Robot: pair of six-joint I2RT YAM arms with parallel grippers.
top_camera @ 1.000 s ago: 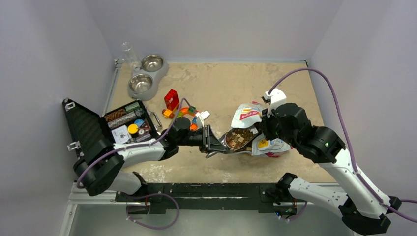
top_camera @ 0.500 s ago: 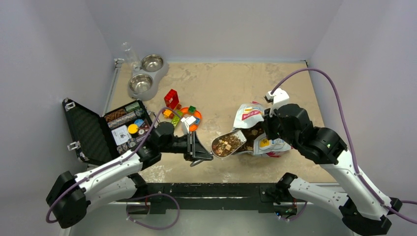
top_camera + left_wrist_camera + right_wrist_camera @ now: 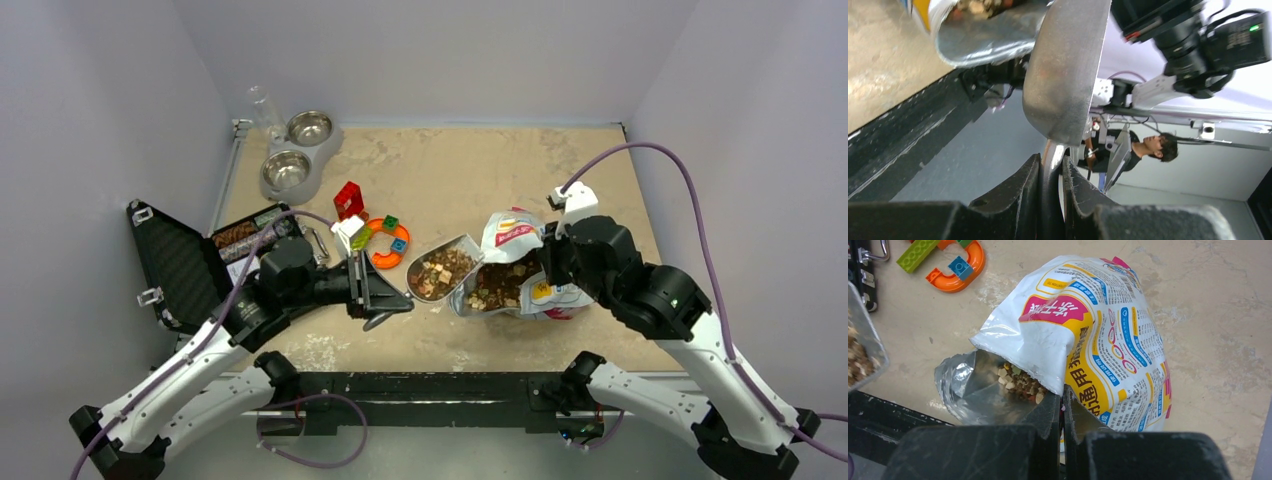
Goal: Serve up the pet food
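Observation:
My left gripper is shut on the handle of a metal scoop heaped with brown-tan kibble, held just left of the food bag. In the left wrist view the scoop's underside fills the middle and its handle sits between my fingers. My right gripper is shut on the edge of the open white food bag, holding its mouth open. More kibble shows inside the bag. A grey double bowl stand with two steel bowls sits at the far left.
An open black case with small items lies at the left. Colourful toy blocks and an orange ring lie between the case and the scoop. A clear bottle stands by the bowls. The black front rail runs along the near edge.
My left gripper has drawn the filled scoop out of the bag and moved it left and slightly back. The right gripper still holds the bag, which shifted little.

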